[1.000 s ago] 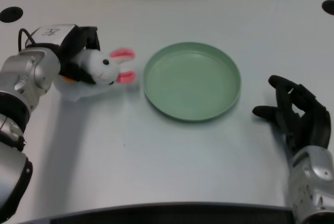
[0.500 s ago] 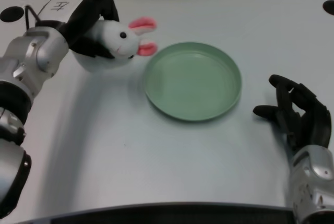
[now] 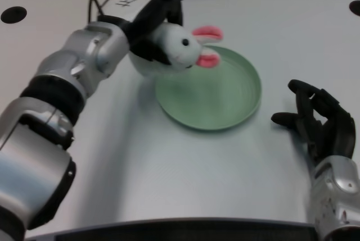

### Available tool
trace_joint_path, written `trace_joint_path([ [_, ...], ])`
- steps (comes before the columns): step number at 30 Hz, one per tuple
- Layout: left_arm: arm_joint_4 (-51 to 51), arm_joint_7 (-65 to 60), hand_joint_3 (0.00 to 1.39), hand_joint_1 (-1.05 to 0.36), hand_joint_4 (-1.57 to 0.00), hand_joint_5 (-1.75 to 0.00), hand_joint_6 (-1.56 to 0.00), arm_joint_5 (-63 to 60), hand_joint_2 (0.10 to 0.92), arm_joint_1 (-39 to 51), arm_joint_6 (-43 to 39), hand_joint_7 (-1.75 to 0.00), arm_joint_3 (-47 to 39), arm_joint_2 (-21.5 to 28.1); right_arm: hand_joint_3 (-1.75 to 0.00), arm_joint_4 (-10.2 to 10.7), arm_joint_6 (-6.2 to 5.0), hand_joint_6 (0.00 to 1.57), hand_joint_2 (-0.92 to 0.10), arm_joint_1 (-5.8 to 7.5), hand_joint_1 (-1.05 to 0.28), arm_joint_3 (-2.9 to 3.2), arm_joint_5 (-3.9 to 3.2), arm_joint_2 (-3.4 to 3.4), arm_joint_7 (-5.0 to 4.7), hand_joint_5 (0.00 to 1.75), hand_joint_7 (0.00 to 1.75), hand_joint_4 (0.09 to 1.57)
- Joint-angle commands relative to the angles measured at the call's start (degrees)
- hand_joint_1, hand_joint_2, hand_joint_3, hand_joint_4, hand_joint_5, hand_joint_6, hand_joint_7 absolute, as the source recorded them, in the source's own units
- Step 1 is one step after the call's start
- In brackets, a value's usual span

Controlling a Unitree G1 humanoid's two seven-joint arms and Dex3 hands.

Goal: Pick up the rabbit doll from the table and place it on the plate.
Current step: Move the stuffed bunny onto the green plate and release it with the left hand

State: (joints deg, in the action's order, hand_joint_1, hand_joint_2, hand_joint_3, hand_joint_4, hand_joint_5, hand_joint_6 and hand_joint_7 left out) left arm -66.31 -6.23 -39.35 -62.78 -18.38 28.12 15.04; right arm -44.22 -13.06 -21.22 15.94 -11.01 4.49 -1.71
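Fingers of left robot hand [image 3: 153, 27] clasp plush white rabbit doll [image 3: 181, 50] above round green plate [image 3: 239, 106].

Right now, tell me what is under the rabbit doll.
The rabbit doll, held by the left hand, overlaps the green plate's left rim. The rim and table directly beneath it are covered; whether it touches them cannot be told.

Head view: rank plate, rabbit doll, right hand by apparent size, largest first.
1. plate, clearly the largest.
2-3. rabbit doll and right hand look roughly alike. The doll is lifted nearer the camera and partly covered by the left hand, so no ranking.
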Motion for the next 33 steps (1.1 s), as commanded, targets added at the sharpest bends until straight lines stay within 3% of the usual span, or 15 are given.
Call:
trace_joint_path([
  [1,-1.45,-1.52,0.07,-0.10,-0.77,-1.74,-0.62,-0.67,0.904,-2.03,-0.49,-1.68,1.10,-2.42,-0.25,0.51,0.53,0.81,-0.92,0.41,-0.32,-0.15,0.03,-0.43,-0.18,1.08,0.48,0.79],
  [5,-3.38,-0.80,0.07,-0.07,-0.82,-1.75,-0.63,-1.30,0.913,-3.30,0.91,-1.74,2.16,-4.71,-0.25,1.23,1.03,0.81,-0.92,0.65,-0.32,-0.31,0.04,-0.63,-0.47,1.09,0.47,0.80],
  [8,-4.55,-0.73,0.06,-0.04,-0.82,-1.75,-0.64,-1.85,0.892,-4.00,1.46,-1.75,3.01,-5.89,-0.25,1.33,0.65,0.81,-0.92,0.81,-0.32,-0.30,-0.23,-0.79,-0.07,1.09,0.48,0.79],
  [14,-6.33,-1.16,0.08,-0.07,-0.86,-1.75,-0.69,-1.35,0.904,-3.91,1.22,-1.75,3.26,-7.70,-0.24,1.63,0.78,0.82,-0.92,1.03,-0.33,-0.19,-0.33,-1.20,-0.46,1.09,0.48,0.79],
  [16,-6.77,-1.58,0.08,-0.10,-0.86,-1.75,-0.68,-1.61,0.911,-3.64,1.66,-1.75,3.55,-8.45,-0.23,1.86,0.63,0.82,-0.92,1.28,-0.33,-0.09,-0.64,-1.32,0.07,1.09,0.48,0.80],
  [21,-7.50,-2.75,0.09,-0.12,-0.84,-1.75,-0.66,-2.20,0.910,-3.20,1.71,-1.75,4.29,-9.06,-0.23,3.40,1.07,0.83,-0.92,1.96,-0.33,-0.34,-0.35,-1.57,-0.13,1.09,0.48,0.81],
  [27,-8.04,0.68,0.08,-0.16,-0.75,-1.75,-0.59,-1.85,0.890,-3.64,3.11,-1.75,4.60,-9.78,-0.24,3.71,0.61,0.83,-0.92,2.36,-0.32,-0.46,-0.23,-1.67,0.18,1.09,0.48,0.81],
  [28,-8.01,1.18,0.06,-0.20,-0.68,-1.69,-0.56,-1.98,0.874,-3.67,3.15,-1.61,4.74,-9.74,-0.24,4.07,1.03,0.83,-0.92,2.40,-0.32,-0.53,-0.13,-1.76,-0.15,1.08,0.48,0.81],
  [29,-7.98,1.49,0.03,-0.27,-0.68,-1.59,-0.58,-2.25,0.857,-3.69,3.09,-1.37,4.99,-9.65,-0.25,4.30,1.30,0.83,-0.92,2.43,-0.31,-0.54,-0.13,-1.81,-0.31,1.08,0.48,0.79],
  [33,-8.34,5.34,0.01,-0.46,-0.56,-1.23,-0.56,-2.97,0.873,-4.37,5.21,-0.90,6.15,-9.82,-0.26,4.38,1.54,0.82,-0.92,2.45,-0.30,-0.53,-0.08,-1.81,-0.41,1.09,0.49,0.79],
])
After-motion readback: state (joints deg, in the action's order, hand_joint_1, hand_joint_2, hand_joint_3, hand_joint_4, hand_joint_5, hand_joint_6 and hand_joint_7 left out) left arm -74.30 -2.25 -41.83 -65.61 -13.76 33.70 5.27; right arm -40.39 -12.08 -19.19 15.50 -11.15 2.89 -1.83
